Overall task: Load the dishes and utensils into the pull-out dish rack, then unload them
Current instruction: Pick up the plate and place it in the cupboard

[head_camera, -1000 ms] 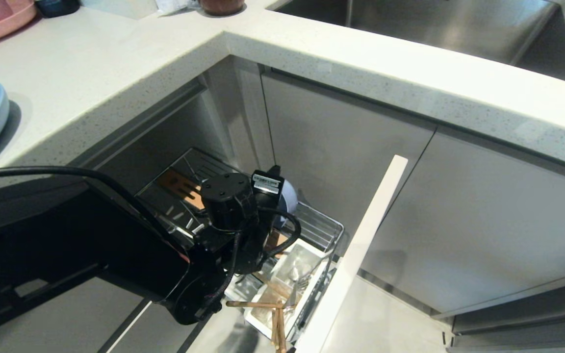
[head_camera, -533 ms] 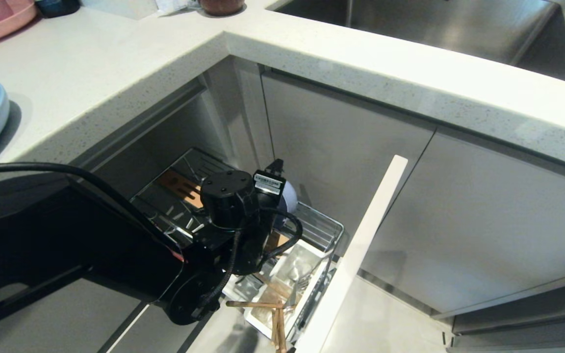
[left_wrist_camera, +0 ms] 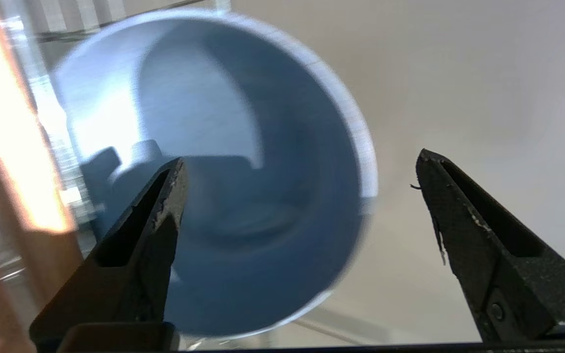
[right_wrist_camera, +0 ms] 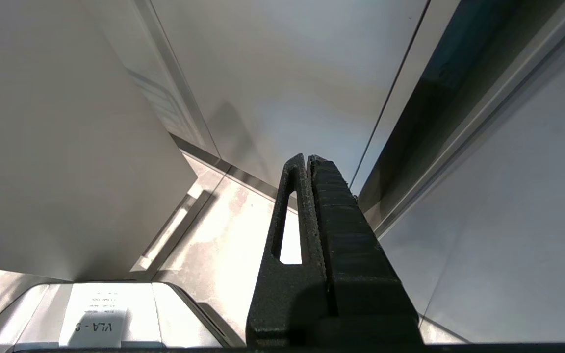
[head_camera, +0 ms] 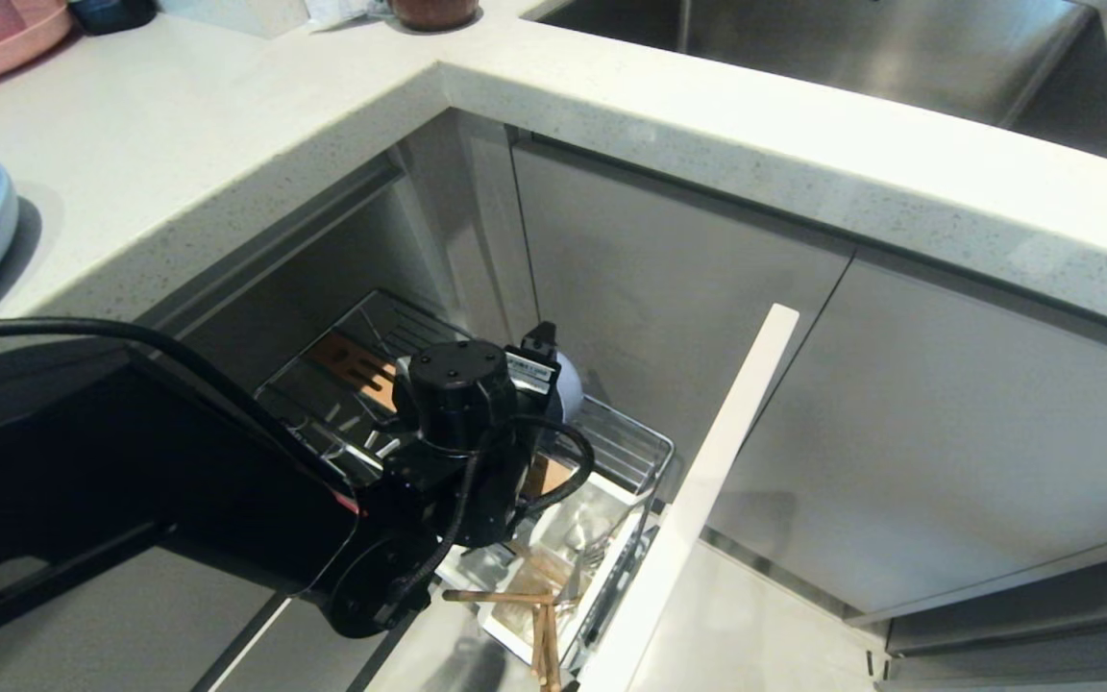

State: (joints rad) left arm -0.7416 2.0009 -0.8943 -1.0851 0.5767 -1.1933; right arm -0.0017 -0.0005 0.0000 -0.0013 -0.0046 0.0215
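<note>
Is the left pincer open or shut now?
Open: the left pincer has its fingertips wide apart at the blue bowl.

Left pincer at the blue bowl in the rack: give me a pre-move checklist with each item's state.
1. Left pincer open: ok, fingers spread wide.
2. Light-blue bowl between the fingers: ok, one finger inside, the other outside the rim.
3. Fingers touching the rim: cannot tell.
4. Bowl seated in the pull-out dish rack: ok.
5. Chopsticks in the utensil cup: ok.
6. Right pincer shut, parked away from the rack: ok.
</note>
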